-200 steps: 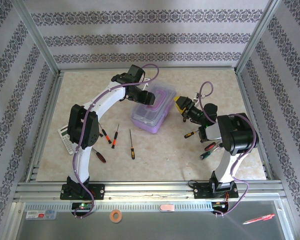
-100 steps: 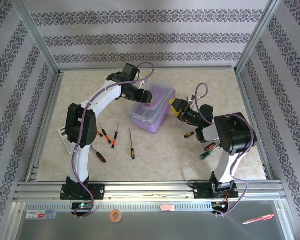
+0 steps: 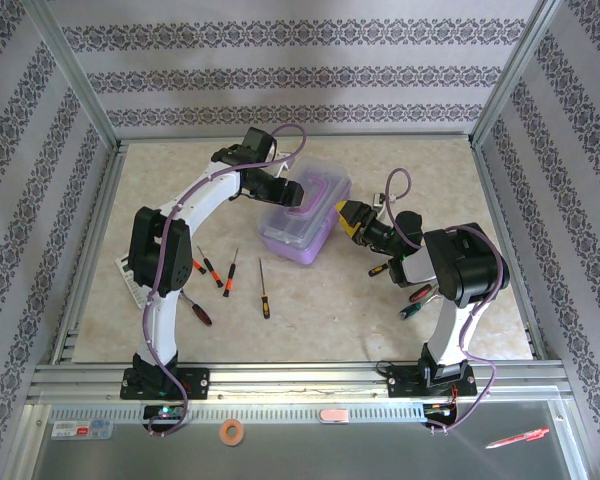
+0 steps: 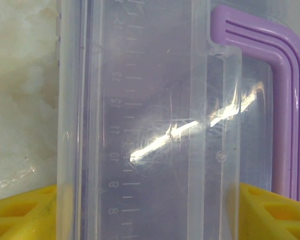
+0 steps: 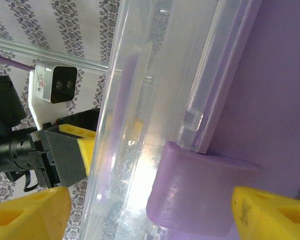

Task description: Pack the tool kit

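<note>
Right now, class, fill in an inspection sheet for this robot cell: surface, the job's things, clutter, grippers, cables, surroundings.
Surface: beige marbled table top, flat.
Job's things: lilac tool case with its clear lid down and a purple handle. Loose screwdrivers lie left of centre, and more screwdrivers lie beside the right arm.
Clutter: calculator, partly under the left arm.
Grippers: the left gripper straddles the lid, contact unclear. The right gripper is open at the case's right end.
Cables: a purple cable loops along each arm.
Surroundings: wallpapered walls, aluminium frame. A pen and a tape ring lie on the front ledge.
</note>
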